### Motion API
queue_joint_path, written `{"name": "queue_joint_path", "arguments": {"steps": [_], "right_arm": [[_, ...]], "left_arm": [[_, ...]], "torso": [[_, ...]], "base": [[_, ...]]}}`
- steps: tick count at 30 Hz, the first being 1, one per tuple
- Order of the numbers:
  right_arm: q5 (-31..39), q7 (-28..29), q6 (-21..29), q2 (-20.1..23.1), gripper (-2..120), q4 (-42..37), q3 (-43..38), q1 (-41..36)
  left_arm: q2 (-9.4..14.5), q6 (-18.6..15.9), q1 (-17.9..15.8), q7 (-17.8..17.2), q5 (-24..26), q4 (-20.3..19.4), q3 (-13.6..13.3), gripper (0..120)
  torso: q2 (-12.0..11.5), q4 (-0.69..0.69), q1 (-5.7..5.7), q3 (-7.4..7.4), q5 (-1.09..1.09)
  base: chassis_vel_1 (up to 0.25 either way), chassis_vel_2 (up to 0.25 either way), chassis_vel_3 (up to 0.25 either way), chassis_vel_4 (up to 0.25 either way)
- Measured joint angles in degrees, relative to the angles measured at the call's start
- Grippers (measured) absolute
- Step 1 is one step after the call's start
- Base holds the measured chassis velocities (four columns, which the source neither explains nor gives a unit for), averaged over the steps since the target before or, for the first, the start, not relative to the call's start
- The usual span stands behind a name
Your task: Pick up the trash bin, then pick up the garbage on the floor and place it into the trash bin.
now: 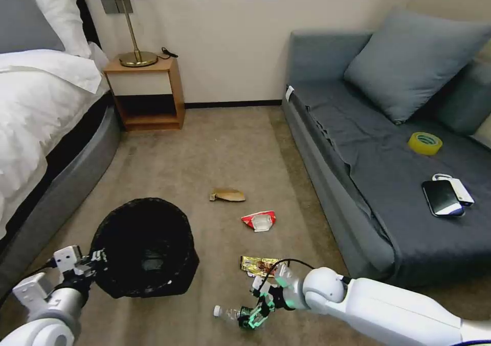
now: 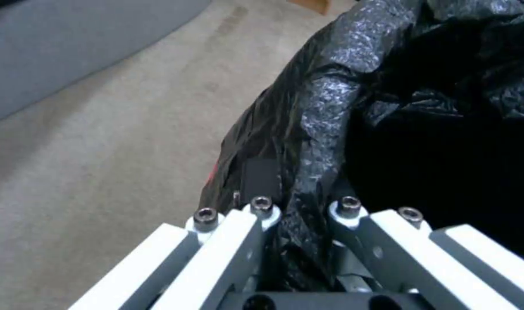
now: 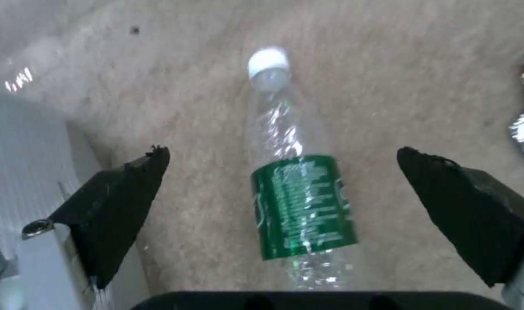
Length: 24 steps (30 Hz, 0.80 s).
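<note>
Trash bin (image 1: 144, 247), black-lined: held up near left off the carpet, its rim being pinched by the left gripper (image 2: 301, 215). Bottle (image 3: 296, 193), green label: lying near centre between the spread fingers of the right gripper (image 1: 254, 312). Yellow-brown wrapper (image 1: 258, 265), red-white packet (image 1: 260, 220), tan paper (image 1: 227, 195): lying farther off.

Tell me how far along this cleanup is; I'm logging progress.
Done: the left gripper is clamped on the trash bin rim. In hand: the right gripper is open around the bottle lying on the carpet. Left: bottle, yellow-brown wrapper, red-white packet and tan paper are all on the floor.
</note>
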<state>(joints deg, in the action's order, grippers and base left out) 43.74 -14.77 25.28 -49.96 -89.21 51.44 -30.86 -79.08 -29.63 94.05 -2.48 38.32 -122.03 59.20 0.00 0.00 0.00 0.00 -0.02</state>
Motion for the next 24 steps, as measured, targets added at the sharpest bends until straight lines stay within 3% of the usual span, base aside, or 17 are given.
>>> {"name": "queue_joint_path", "arguments": {"steps": [7, 19, 24], "right_arm": [[-0.28, 0.86, 0.73, -3.48, 100, 4.29, 5.48, 2.66], [-1.46, 1.60, 1.19, -6.27, 100, 8.88, 7.09, 3.56], [-1.81, 1.60, 1.77, -6.92, 86, 9.82, 7.29, 3.71]], "left_arm": [[1.27, 1.30, 1.04, 0.95, 2.76, 1.61, 3.22, 4], [1.70, 1.85, 1.57, 1.30, 4.27, 1.56, 3.93, 4], [1.70, 1.98, 1.54, 1.45, 4.40, 1.62, 3.77, 4]], "torso": [[0.00, 0.00, 0.00, 0.00, 0.00], [0.00, 0.00, 0.00, 0.00, 0.01], [0.00, 0.00, 0.00, 0.00, 0.02]], "base": [[0.000, 0.000, 0.000, 0.000], [0.000, 0.000, 0.000, 0.000], [0.000, 0.000, 0.000, 0.000]]}}
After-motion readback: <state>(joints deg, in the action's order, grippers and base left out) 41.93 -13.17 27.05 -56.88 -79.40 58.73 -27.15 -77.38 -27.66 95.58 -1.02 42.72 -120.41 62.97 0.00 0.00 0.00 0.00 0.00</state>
